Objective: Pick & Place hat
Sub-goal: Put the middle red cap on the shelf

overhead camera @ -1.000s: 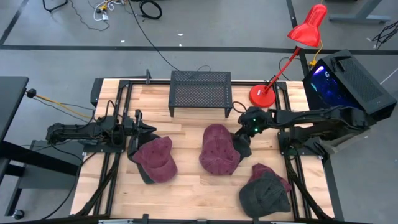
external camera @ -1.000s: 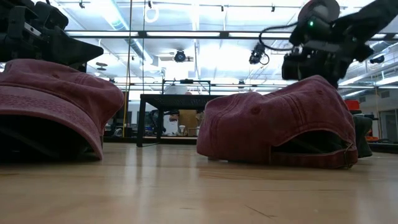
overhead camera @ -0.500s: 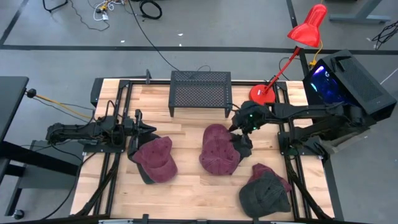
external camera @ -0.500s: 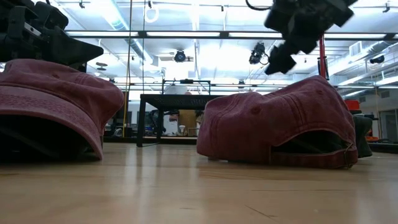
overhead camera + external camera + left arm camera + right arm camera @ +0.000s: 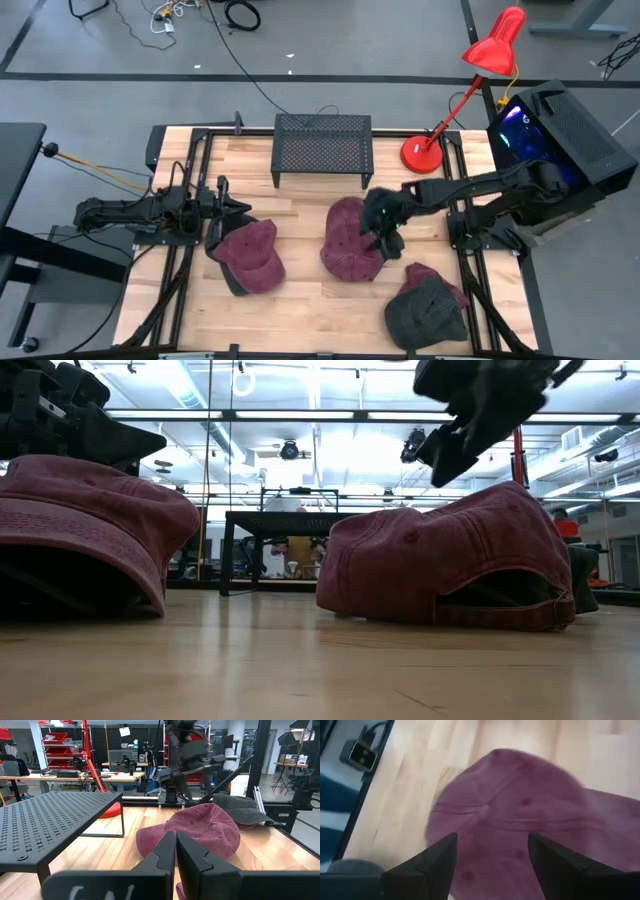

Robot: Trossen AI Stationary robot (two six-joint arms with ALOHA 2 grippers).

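A: Going left to right in the high view, where do the grippers sit?

B: The left gripper rests pinched shut at centre left, just beside the left maroon hat. The right gripper hangs part open, empty, over the right edge of the middle maroon hat.

A: Which way does that hat lie from it?

B: Directly beneath. Its long axis runs top to bottom of the frame, and the right arm is clearly nearer. The grey hat lies at lower right.

A: Any writing?

B: None readable.
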